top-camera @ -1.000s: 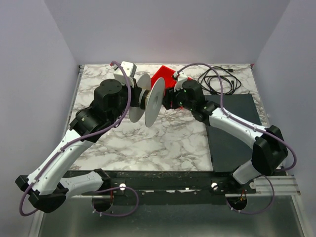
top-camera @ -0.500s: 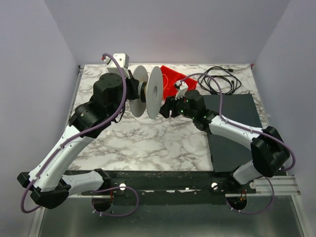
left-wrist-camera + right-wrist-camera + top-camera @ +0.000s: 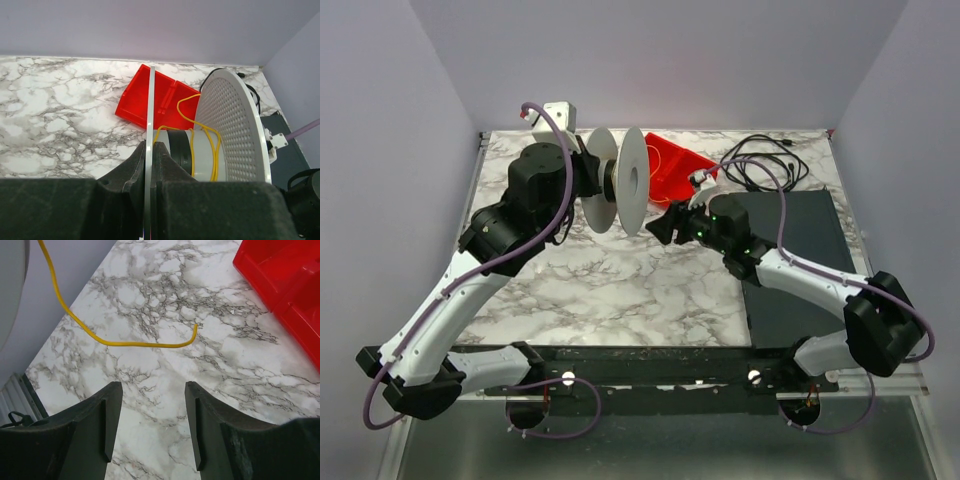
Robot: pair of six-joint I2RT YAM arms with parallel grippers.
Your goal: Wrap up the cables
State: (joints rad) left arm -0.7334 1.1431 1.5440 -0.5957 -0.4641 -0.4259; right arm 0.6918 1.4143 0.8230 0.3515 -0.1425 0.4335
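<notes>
The left gripper (image 3: 149, 152) is clamped on one thin flange of the white plastic spool (image 3: 232, 130), above the far part of the marble-patterned table (image 3: 60, 110). The thin yellow wire (image 3: 216, 150) loops loosely round the spool's grey hub. Its free end curls in front of the right gripper (image 3: 152, 390), whose fingers stand apart on nothing, just beside the red plastic bin (image 3: 165, 100).

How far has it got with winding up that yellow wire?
Done: a few turns of yellow wire sit on the hub of the reel. In hand: the left claw is clamped on one reel disc, holding it up. Left: a loose tail hangs free ahead of the open right claw, ungripped, yet to be wound.
</notes>
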